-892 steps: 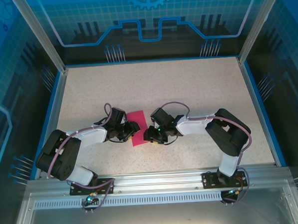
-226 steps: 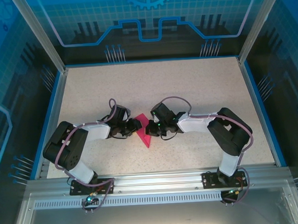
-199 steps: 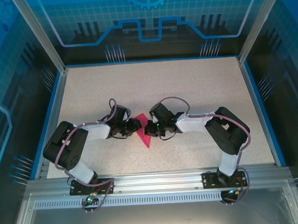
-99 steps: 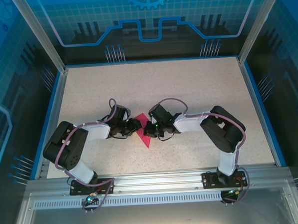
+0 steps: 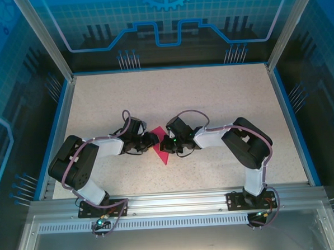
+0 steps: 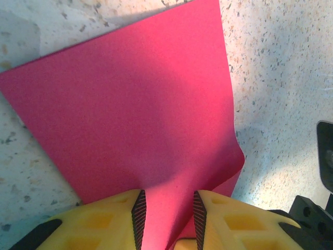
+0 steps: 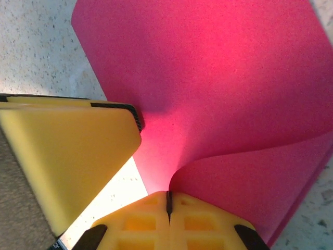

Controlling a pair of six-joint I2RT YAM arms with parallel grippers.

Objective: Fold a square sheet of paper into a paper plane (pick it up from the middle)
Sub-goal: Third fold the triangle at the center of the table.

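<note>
The square sheet of paper (image 5: 160,149), magenta-pink, lies partly folded over between both grippers at the table's middle. My left gripper (image 5: 152,140) comes at it from the left and my right gripper (image 5: 167,144) from the right. In the left wrist view the paper (image 6: 135,99) lies nearly flat between the yellow fingers of the left gripper (image 6: 169,202). They stand partly apart, with a lower layer showing beneath. In the right wrist view the right gripper (image 7: 168,198) is shut on an edge of the paper (image 7: 223,73), which curls out from it. The left gripper's finger (image 7: 67,151) touches the sheet.
The speckled beige table (image 5: 171,97) is bordered by a blue rim (image 5: 60,133) and the enclosure's posts. The arm bases sit on the metal rail (image 5: 176,200) at the near edge. Both elbows bulge outward at left (image 5: 74,163) and right (image 5: 246,146).
The right arm's elbow has shifted left and its gripper has edged slightly left against the paper. The left arm and the paper have stayed put over the last second.
</note>
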